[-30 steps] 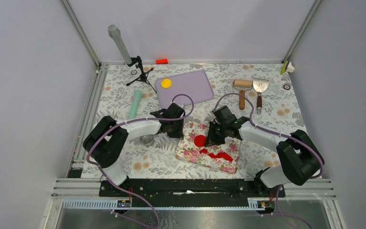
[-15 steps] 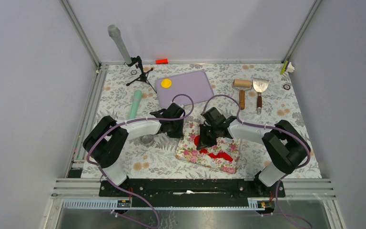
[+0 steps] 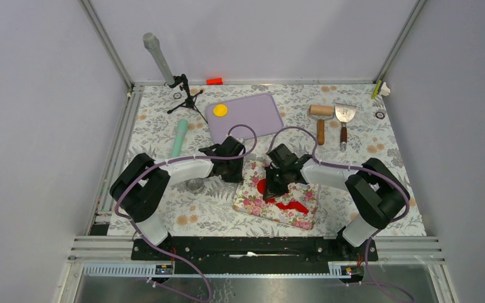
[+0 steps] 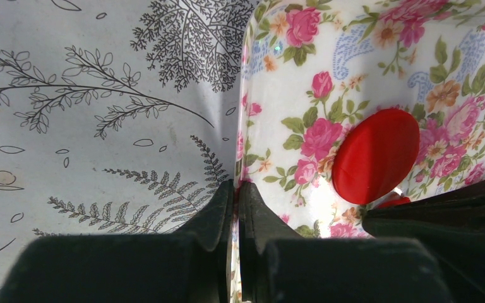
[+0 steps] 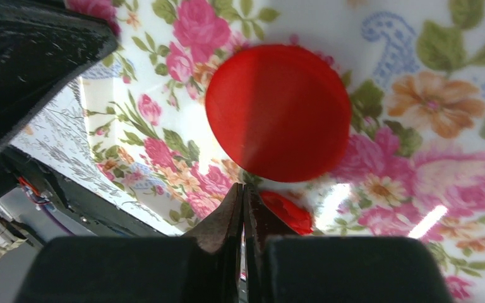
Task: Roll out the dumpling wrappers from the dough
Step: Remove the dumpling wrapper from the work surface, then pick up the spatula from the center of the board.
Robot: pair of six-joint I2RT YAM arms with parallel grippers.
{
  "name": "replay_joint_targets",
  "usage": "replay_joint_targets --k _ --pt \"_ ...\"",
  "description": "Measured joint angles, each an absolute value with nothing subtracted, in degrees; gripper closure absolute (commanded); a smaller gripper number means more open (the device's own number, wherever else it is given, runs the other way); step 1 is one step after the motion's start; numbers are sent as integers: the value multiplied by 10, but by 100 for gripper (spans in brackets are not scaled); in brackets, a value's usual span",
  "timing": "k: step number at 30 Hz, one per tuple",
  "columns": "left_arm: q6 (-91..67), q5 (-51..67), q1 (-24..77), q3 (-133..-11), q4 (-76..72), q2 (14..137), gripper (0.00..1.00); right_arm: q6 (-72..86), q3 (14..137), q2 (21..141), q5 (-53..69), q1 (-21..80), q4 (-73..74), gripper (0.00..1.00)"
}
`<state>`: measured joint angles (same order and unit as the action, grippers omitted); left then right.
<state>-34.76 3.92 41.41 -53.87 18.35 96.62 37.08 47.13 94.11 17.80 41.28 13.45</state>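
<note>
Purple tray (image 3: 252, 117) is holding yellow disc (image 3: 220, 110); floral mat (image 4: 290, 95) is carrying red disc (image 5: 278, 112) + red scraps (image 3: 293, 206). L gripper (image 4: 235, 189) is pinching mat edge; R gripper (image 5: 243, 192), closed, is hovering just beside red disc.

The white-and-black left arm (image 3: 186, 168) and the matching right arm (image 3: 336, 177) both fold inward from their bases, wrists tipped down, with the black two-finger left gripper (image 4: 235, 189) pinched fully closed and the black right gripper (image 5: 243, 189) likewise closed, the two heads near but apart.
</note>
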Motion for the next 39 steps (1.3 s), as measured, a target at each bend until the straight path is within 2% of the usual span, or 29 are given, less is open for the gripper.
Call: replay_joint_targets --k 18,29,32,33,36,39 --pt "-343 38 415 -541 187 966 100 367 375 745 96 413 287 100" --pt "-343 34 415 -543 193 966 100 366 426 775 84 413 281 99" --pt "-343 34 415 -543 194 966 100 364 441 776 65 413 281 92" --pt "-343 34 415 -543 195 966 100 362 450 775 57 413 281 86" --pt "-342 34 415 -543 196 966 84 356 472 760 23 402 284 67" --pt "-335 28 415 -543 207 964 65 338 482 712 6 327 284 49"
